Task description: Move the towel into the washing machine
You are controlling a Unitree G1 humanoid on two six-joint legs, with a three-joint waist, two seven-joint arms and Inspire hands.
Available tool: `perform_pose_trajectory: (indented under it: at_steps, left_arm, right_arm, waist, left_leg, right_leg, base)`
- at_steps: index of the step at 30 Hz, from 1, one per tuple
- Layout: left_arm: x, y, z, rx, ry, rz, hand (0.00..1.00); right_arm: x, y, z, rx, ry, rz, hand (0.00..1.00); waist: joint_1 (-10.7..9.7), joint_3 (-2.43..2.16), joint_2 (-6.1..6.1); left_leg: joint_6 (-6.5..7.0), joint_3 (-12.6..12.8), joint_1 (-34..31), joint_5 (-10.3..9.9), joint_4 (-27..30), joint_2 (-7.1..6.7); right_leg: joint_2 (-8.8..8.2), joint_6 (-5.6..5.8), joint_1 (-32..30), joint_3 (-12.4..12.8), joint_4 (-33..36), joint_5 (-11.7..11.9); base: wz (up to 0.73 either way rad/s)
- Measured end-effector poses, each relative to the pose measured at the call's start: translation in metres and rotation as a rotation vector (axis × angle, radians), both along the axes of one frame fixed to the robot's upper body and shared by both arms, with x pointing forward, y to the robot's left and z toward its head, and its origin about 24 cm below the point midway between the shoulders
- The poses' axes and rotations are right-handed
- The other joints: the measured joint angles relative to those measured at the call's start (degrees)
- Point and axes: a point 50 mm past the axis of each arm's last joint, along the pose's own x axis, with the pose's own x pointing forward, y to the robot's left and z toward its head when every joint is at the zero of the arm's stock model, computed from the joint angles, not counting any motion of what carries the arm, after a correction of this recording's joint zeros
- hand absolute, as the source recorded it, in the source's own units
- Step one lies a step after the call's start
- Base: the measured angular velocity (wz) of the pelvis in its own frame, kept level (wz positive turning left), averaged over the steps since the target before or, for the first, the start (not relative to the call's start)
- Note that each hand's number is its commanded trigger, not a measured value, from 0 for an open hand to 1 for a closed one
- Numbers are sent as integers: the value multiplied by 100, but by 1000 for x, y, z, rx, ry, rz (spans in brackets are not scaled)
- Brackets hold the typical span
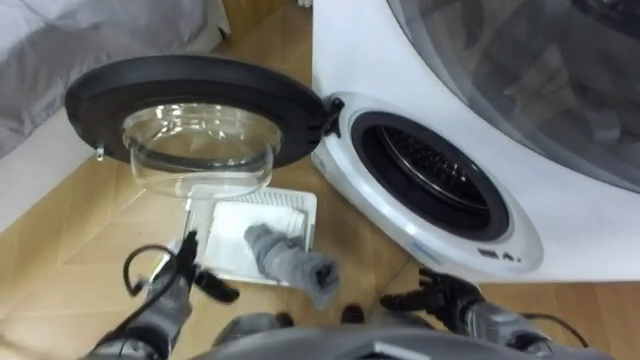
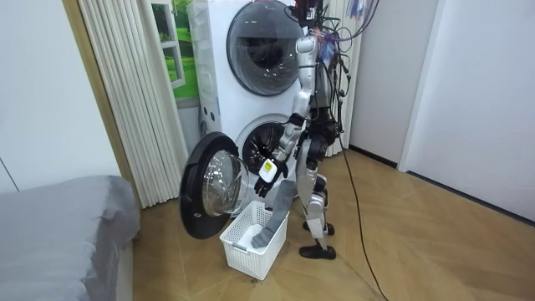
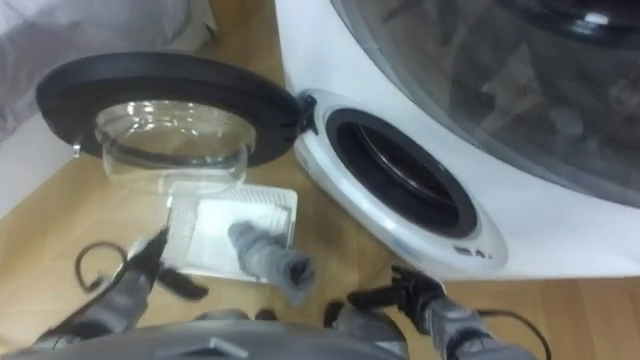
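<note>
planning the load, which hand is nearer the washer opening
Right. The right hand sits just below the opening; the left hand is farther off, at the basket's left edge.

Grey towel [image 1: 290, 262] lies bunched in basket [image 1: 262, 198], perhaps overhanging rim

Floor [image 2: 435, 251]: wood is spreading throughout.
Bed [image 2: 58, 226]: lying grey at 8 o'clock.
Curtain [image 2: 125, 92]: hanging at 10 o'clock.
Wall [image 2: 476, 92]: standing white at 3 o'clock.
</note>
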Motion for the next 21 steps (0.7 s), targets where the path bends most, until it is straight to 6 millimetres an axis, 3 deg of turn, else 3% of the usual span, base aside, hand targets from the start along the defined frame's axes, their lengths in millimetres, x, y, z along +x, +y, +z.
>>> perform_pose_trajectory:
  at_steps: [5,8,9,13,16,19,21]
  left_arm:
    - [25,-21,6,-28,-40,-78,0]
    - [45,-27,15,-32,-86,-96,0]
    - [53,-30,20,-25,-106,-120,0]
    - [69,-36,29,-1,-156,-169,0]
    - [86,-42,39,28,-199,-233,0]
    - [102,-49,51,78,-256,-310,0]
    - [115,-49,62,120,-296,-371,0]
  right_arm:
    - [23,1,7,-41,-62,5,0]
    - [44,6,14,-55,-115,33,0]
    - [54,10,18,-56,-139,51,0]
    - [73,18,26,-64,-193,110,0]
    - [88,23,34,-70,-249,158,0]
    - [101,26,42,-73,-289,182,0]
    - [113,30,50,-68,-348,208,0]
  waist:
    - [-7,107,-13]
    - [27,224,29]
    - [30,242,33]
    - [19,275,39]
    - [-21,299,36]
    - [-92,373,65]
    - [-182,392,58]
  left_leg:
    - [19,-11,-833,-5,525,0]
    - [73,-46,-1401,-18,859,6]
    - [109,-43,-1646,-32,994,3]
    - [183,-34,-2347,-52,1425,-4]
    - [221,-42,-3029,-185,2008,25]
    - [261,14,-3639,-290,2511,98]
    - [279,49,-4117,-387,2916,107]
  right_leg:
    - [-110,0,-819,-188,470,0]
    - [-145,-34,-1371,-215,760,9]
    - [-175,-86,-1629,-200,929,-21]
    - [-293,-141,-2394,-181,1485,-111]
    - [-324,-145,-3071,-116,2074,-272]
    - [-347,-185,-3683,-96,2517,-297]
    - [-396,-213,-4203,-48,2959,-376]
  base:
    - [-2]
    - [0]
    - [7]
    - [6]
    - [8]
    - [-12]
    - [-7]
